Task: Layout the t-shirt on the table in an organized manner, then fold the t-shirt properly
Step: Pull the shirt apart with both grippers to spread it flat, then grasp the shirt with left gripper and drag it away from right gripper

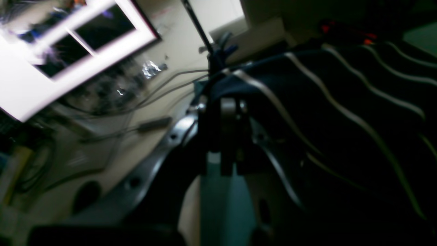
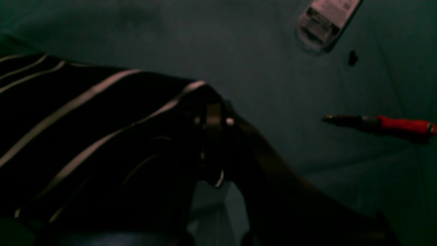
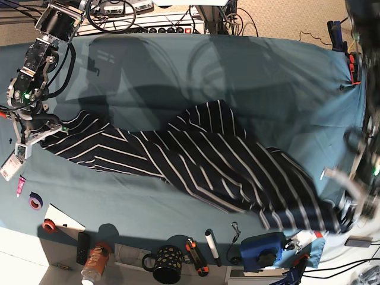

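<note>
Layout underway | t-shirt [image 3: 196, 163] stretched diagonally across the table [image 3: 249, 77], rumpled, not yet flat | right gripper [image 3: 29, 135] jaws closed on one end | left gripper [image 3: 350, 205] jaws clamped on the opposite end | flattening and all folding remain

T-shirt [image 3: 196, 160]: soft matt knit cloth, dark navy with thin white stripes, rumpled. Table [image 3: 267, 77]: smooth matt teal cloth cover, lightly creased. Mug [image 3: 166, 263], near edge: glossy black, dotted. Screwdriver [image 2: 382, 124]: red plastic handle, dull metal shaft. Left gripper [image 1: 225, 112]: brushed metal.
</note>
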